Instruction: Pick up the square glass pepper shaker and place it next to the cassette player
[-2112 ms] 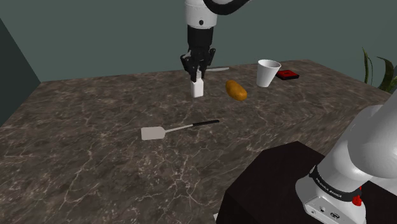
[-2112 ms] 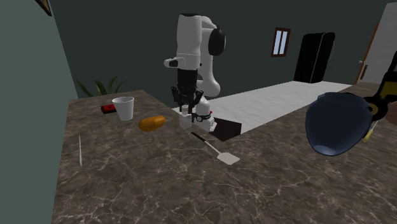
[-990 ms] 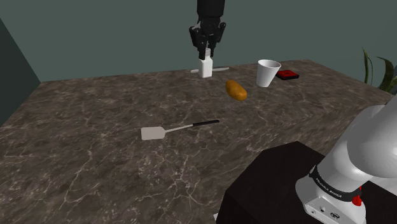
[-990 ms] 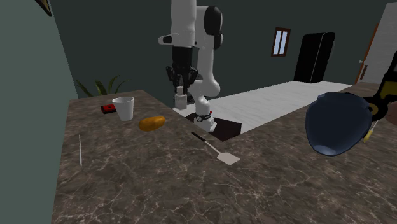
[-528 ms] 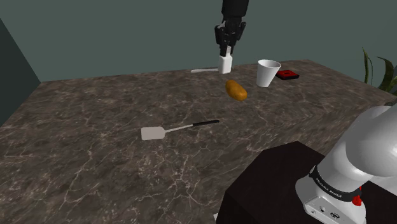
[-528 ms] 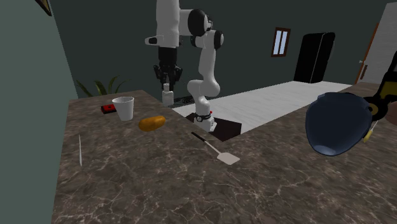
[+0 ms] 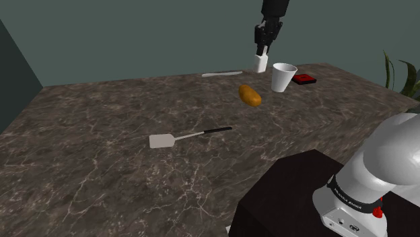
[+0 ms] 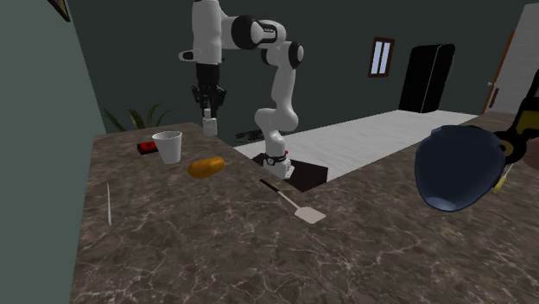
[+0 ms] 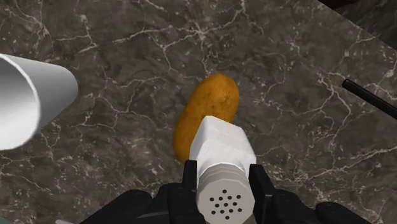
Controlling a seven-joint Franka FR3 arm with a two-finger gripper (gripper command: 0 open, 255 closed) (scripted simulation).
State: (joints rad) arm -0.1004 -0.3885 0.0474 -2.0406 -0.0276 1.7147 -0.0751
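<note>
Dark marbled stone surface (image 7: 94, 155); places are logged against the white tapered cup (image 7: 283, 77).

Nearest the stand, well apart from the cup: a grey flat spatula with a thin black handle (image 7: 182, 137), lying flat. Closer in, near the cup but not touching it: an orange-brown oval potato (image 7: 250, 95).

The black two-finger pincer (image 7: 263, 52) is aloft, well clear of the surface, clamped on the white square pepper shaker (image 7: 260, 64) at its cap end. In the wrist view both fingers (image 9: 190, 177) press the shaker's sides, with the perforated cap toward the camera. The long axis is vertical, base down. The same view lines the shaker's base up with the potato and puts the cup off to one side, so the load hangs on the potato side of the cup.

Beyond the cup, on its side away from the potato: a flat red-and-black cassette player (image 7: 304, 79), close by.

Judgement: the goal lies across the cup from the pincer. The carry must clear the cup's rim, then lower the shaker upright onto bare surface beside the player. The main risk is clipping the cup on descent.
</note>
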